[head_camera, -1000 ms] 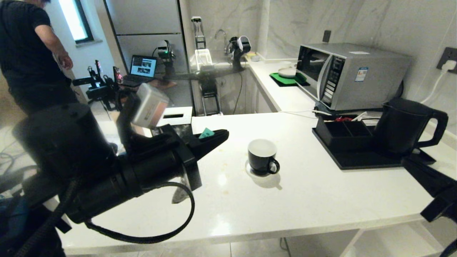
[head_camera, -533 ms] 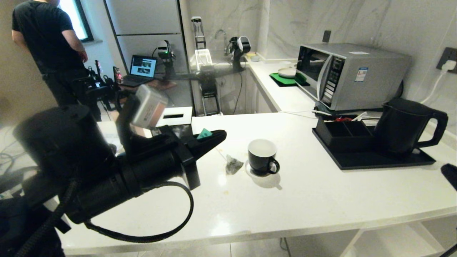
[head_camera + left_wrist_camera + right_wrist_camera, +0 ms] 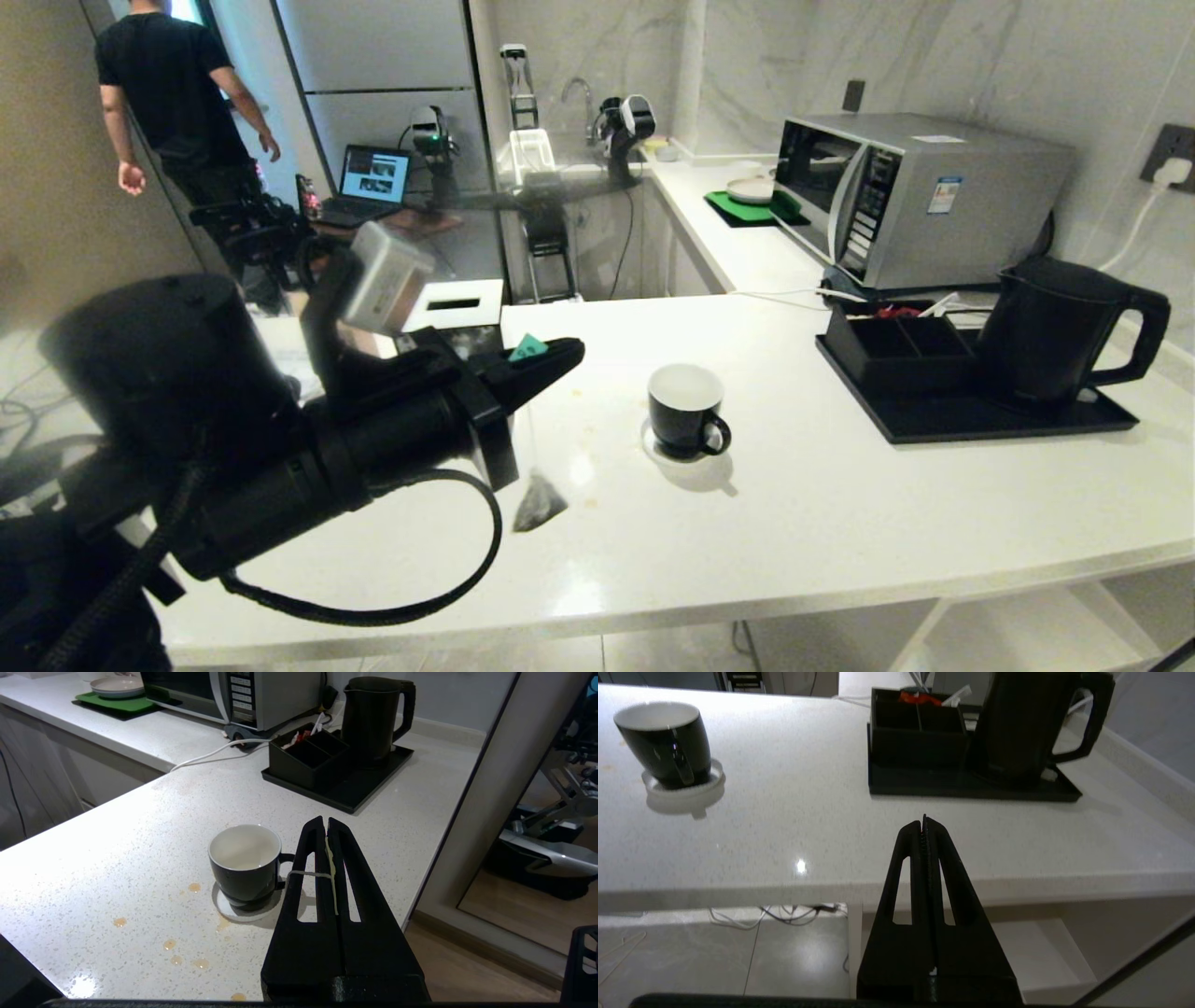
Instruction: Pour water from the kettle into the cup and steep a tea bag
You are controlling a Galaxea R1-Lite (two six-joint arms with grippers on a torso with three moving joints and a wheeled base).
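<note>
The left gripper (image 3: 560, 359), clenched on the tea bag (image 3: 539, 502) string, dangles it beside the cup (image 3: 686, 409); steeping remains, while the kettle (image 3: 1055, 327) rests on its tray and the right gripper (image 3: 924, 828) is clamped empty.

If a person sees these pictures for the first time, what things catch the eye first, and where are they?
The big black left gripper fills the head view's near left, jaws shut on a green tag, with the tea bag dangling on its string above the white counter. The black cup stands mid-counter on a pale coaster. The tall black kettle sits on a black tray at far right, beside a silver microwave.
</note>
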